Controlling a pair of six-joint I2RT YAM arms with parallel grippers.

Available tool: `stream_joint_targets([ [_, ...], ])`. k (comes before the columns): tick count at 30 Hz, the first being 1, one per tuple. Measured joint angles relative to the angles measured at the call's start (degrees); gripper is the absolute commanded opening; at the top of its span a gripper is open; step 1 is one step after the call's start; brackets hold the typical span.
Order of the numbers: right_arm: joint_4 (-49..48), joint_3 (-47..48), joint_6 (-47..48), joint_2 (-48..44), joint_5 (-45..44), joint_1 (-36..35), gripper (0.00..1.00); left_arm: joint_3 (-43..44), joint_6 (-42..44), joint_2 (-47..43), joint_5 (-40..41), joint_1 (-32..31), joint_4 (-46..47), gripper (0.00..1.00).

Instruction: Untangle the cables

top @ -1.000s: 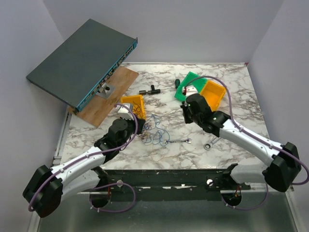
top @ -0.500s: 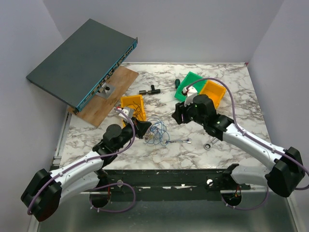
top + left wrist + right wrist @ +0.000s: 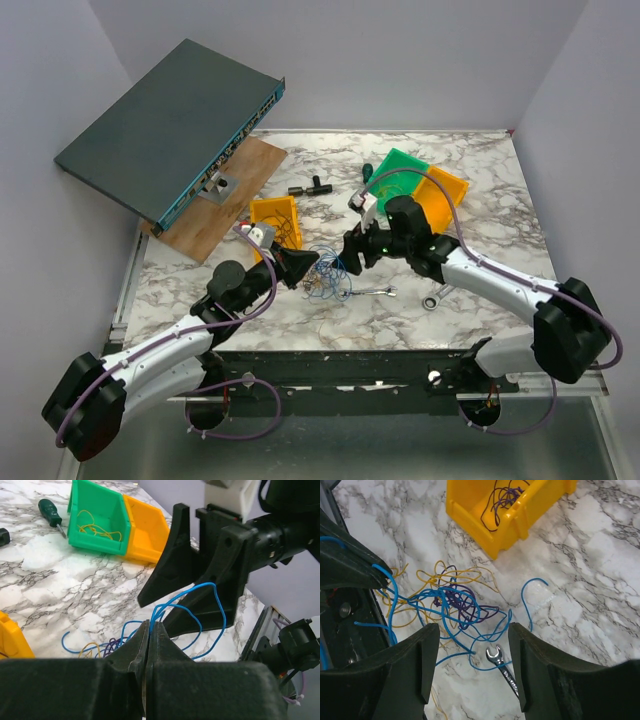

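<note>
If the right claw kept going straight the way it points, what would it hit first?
Most likely the cables, whose blue and purple loops lie straight ahead of the open right gripper. The left gripper, pinching a blue strand, is close by; depth is unclear.

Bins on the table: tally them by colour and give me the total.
Green: 1, the green bin
Yellow to orange: 2, the left yellow bin and the right orange-yellow bin
Total: 3
</note>
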State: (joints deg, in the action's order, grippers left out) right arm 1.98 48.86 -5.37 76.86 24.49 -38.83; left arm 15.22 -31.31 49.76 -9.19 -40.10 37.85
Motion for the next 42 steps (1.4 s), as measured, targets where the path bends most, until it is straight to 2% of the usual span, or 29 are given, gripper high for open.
stream_joint_targets([
  [2,-1.1,0.1,0.3,1.9,2.1,0.0,0.27,0.0,0.0,0.0,-0.5,0.0,0.5,0.00],
  [3,-1.5,0.2,0.7,3.1,2.9,0.0,0.06,0.0,0.0,0.0,-0.7,0.0,0.8,0.00],
  [4,-1.6,0.5,0.9,4.2,3.5,0.0,0.01,0.0,0.1,0.0,-0.8,0.0,0.9,0.00],
  [9,-1.4,0.7,-1.2,5.7,-1.0,0.3,0.01,0.2,0.2,0.0,2.3,0.0,-1.4,0.00],
  [16,4.7,1.5,-8.4,-2.1,-22.9,6.8,0.01,2.0,-1.5,-0.3,15.7,0.0,-12.1,0.00],
  [20,8.2,1.3,-12.3,-9.6,-35.4,9.4,0.01,2.7,-3.1,-1.0,21.3,0.0,-16.0,0.00],
  [25,11.5,1.3,-15.3,-17.7,-47.3,10.2,0.01,3.5,-5.3,-1.5,27.5,0.4,-20.8,0.00],
  [31,18.1,1.3,-18.7,-22.3,-60.4,10.8,0.01,3.5,-8.0,-3.3,33.7,1.0,-26.2,0.00],
  [37,21.8,1.3,-19.3,-28.8,-64.8,10.8,0.01,3.4,-8.3,-4.8,34.2,1.1,-26.4,0.00],
  [42,21.7,1.4,-17.9,-30.9,-62.0,10.8,0.01,2.8,-6.3,-4.8,30.0,1.1,-23.0,0.00],
])
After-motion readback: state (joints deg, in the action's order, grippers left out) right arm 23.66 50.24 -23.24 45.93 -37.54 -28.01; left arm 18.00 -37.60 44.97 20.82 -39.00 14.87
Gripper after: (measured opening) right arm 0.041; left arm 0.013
